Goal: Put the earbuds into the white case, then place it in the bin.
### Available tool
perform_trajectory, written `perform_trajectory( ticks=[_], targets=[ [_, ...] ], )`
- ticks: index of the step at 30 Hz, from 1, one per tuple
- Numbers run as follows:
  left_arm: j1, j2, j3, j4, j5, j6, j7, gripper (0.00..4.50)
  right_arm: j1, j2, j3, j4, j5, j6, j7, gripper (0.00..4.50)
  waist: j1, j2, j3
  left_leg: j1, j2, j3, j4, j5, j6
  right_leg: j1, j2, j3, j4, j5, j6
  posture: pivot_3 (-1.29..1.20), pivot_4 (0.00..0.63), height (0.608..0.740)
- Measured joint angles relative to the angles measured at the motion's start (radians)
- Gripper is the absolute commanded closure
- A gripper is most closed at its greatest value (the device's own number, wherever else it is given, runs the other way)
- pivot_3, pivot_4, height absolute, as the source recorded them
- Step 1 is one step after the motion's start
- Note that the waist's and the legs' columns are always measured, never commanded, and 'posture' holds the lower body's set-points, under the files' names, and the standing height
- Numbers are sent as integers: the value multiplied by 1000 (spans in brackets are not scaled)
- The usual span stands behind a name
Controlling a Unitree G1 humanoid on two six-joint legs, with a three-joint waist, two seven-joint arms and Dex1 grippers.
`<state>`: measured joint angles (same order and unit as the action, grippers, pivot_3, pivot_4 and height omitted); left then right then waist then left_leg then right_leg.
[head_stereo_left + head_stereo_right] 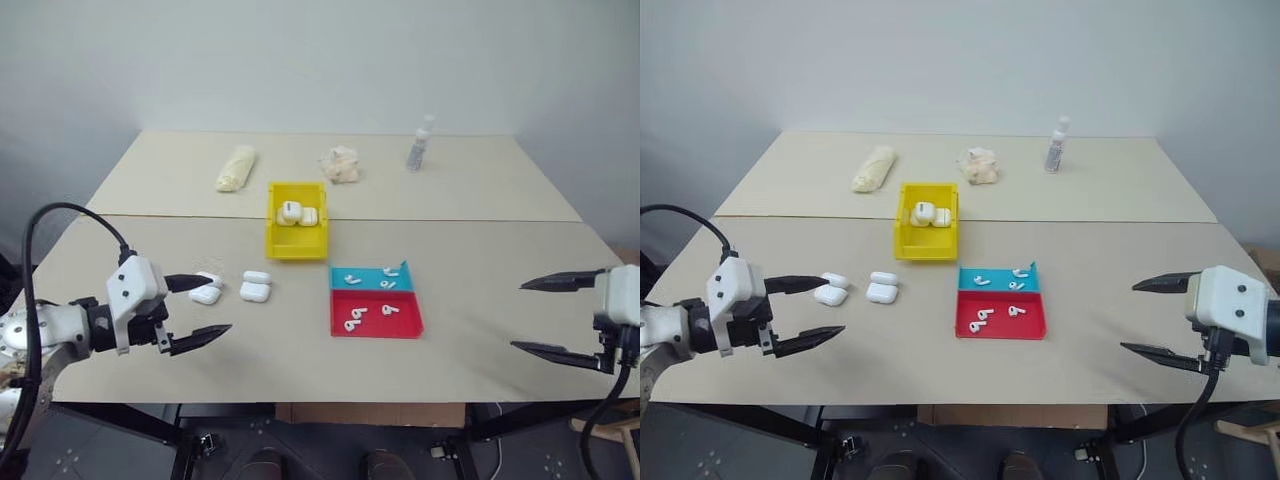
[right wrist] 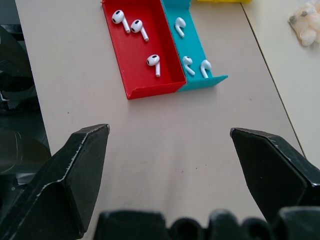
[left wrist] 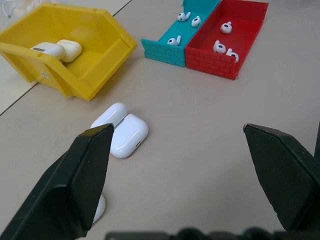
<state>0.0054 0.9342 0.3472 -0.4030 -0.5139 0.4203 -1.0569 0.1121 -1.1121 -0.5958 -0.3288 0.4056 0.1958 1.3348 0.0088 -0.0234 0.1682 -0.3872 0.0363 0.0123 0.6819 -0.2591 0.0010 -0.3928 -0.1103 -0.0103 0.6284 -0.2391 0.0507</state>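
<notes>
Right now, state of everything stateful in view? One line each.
left claw: open, empty, above the table
right claw: open, empty
cases on table: lids open, lying flat, two of them
yellow bin: upright, two shut cases inside
red and teal tray: three loose earbuds in each half
spray bottle: upright, capped

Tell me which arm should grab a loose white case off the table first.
Left, probably. The left gripper hangs open right beside the white cases lying on the table, while the open right gripper sits at the far edge, beyond the red and teal tray.
</notes>
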Motion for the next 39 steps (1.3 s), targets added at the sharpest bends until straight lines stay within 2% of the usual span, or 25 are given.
perform_trajectory(
  ticks=[7,12,16,18,20,22,24,28,31,34,39],
  targets=[
    [12,-3,5,-14,10,4,64,0,-25,-9,25,23,-3,-18,9,33,0,0,0,0,0,0,0,0,0,0,0,0,0,0,0,0,150,740],
    [68,-37,-1,-75,144,-48,174,0,-32,-9,34,35,-8,-19,9,33,0,0,0,0,0,0,0,0,0,0,0,0,0,0,0,0,150,740],
    [70,-61,-5,-147,246,-23,303,0,-33,-9,36,35,-9,-19,8,33,1,0,0,0,0,0,0,0,0,0,0,0,0,0,0,0,150,740],
    [49,-44,-16,-186,256,87,343,0,-31,-9,36,33,-9,-19,7,33,2,0,0,0,0,0,0,0,0,0,0,0,0,0,0,0,150,740],
    [3,25,-28,-229,231,285,361,0,-22,-8,34,27,-9,-19,6,33,3,-1,0,0,0,-1,0,0,0,0,0,0,0,0,0,0,150,740],
    [-88,80,-47,-256,195,485,379,0,-9,-5,31,16,-9,-17,3,33,3,-1,0,0,0,-1,0,0,0,0,0,0,0,0,1,0,150,740],
    [-257,121,-113,-259,152,730,402,0,8,-3,28,3,-9,-13,-4,33,5,-1,1,0,-1,-1,0,0,0,1,0,-1,1,0,1,0,150,740],
    [-644,117,-291,-169,95,1107,455,0,29,0,29,-15,-9,20,-26,33,2,-3,1,1,-2,-3,1,0,0,2,0,-1,2,-1,2,0,150,740],
    [-776,139,-439,-80,24,1179,488,0,49,4,21,-40,-3,59,-41,33,-9,-3,1,1,-2,-2,-1,0,0,1,0,1,1,-2,2,0,150,740],
    [-837,163,-592,-29,-31,1190,513,0,81,26,15,-72,0,86,-57,33,-14,-4,2,-1,-2,-2,-1,0,0,-2,0,1,2,-2,1,0,150,740],
    [-1009,162,-729,186,-76,1191,554,0,126,46,0,-116,1,121,-79,33,-9,-6,3,-1,-2,-3,-1,0,0,-1,0,0,3,-2,1,0,150,740]
  ],
)
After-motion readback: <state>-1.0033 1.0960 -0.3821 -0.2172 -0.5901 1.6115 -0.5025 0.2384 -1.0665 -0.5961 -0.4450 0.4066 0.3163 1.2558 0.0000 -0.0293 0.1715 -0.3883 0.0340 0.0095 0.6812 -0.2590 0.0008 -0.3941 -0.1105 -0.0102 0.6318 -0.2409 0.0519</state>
